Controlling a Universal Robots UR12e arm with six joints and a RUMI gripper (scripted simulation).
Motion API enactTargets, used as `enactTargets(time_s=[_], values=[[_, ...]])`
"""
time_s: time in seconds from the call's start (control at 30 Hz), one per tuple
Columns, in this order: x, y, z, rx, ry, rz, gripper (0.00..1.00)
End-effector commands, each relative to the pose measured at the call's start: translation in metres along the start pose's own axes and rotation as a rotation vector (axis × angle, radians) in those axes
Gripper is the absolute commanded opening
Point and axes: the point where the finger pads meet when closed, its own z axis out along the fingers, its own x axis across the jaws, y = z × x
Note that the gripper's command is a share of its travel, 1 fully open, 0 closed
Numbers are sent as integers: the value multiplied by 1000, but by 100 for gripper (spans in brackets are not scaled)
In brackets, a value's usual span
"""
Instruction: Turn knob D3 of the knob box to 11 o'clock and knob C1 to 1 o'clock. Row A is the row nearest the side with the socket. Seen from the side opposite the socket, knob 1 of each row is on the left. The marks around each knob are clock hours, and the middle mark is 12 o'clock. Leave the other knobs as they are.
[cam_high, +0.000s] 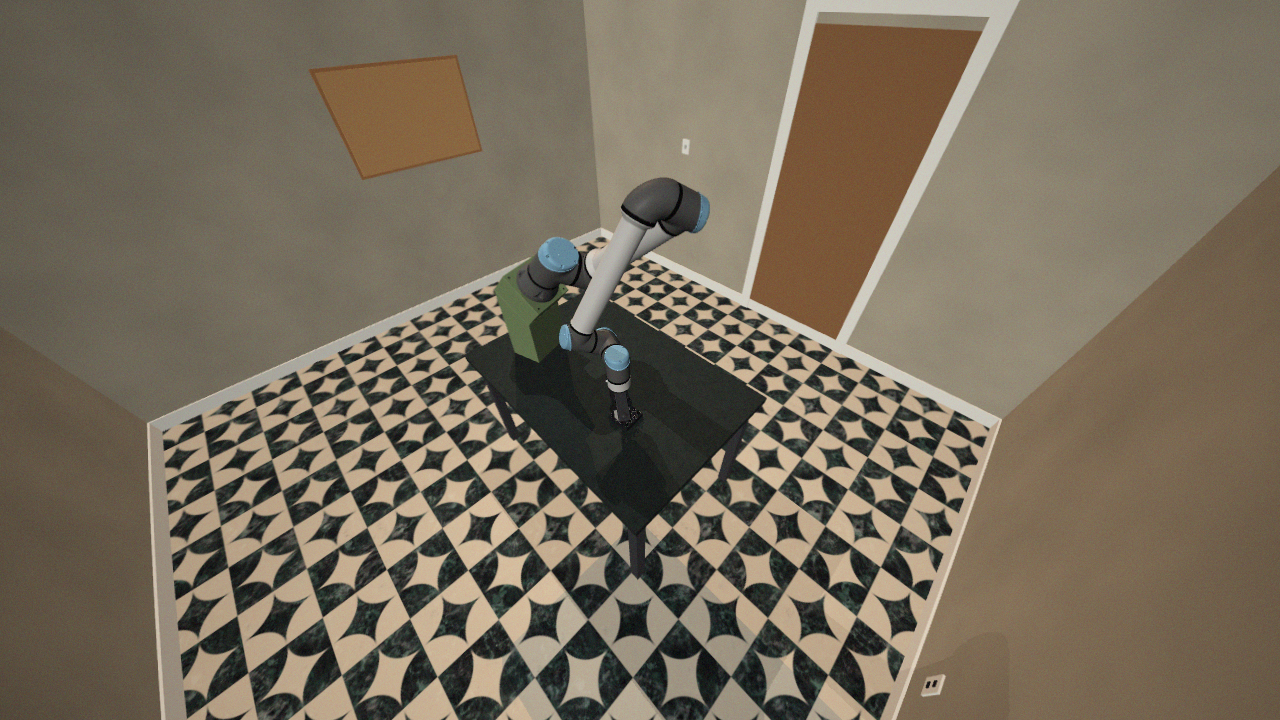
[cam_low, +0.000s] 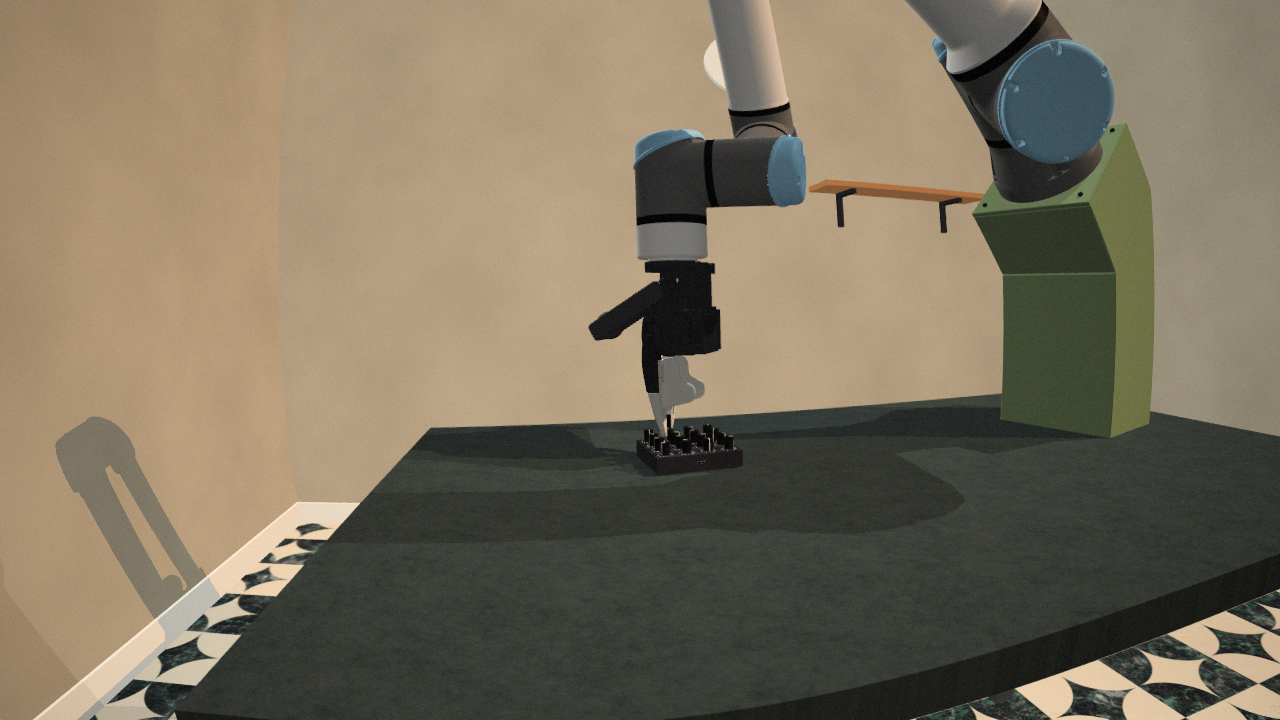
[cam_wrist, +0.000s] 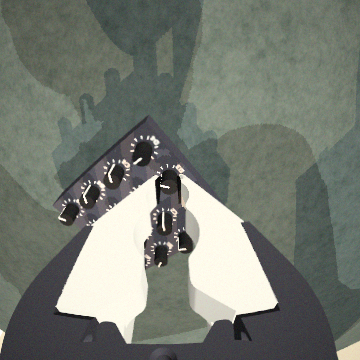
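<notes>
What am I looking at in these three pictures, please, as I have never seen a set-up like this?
This is a robot arm mounted on a green pedestal, which stands on a dark table. One picture looks down on the whole room from above. One looks across the table from the side. The third comes from a camera on the arm's wrist, looking down past its tool. On the table lies a small black knob box with rows of little dials. The tool's two white fingers point down and are closed on one knob near the box's edge, apparently to turn it.
</notes>
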Motion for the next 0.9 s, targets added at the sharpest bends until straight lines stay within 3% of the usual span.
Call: enactTargets(time_s=[0.0,0.87], values=[[0,0,0,0,-1,-61,4],[-2,0,0,0,-1,-455,4]])
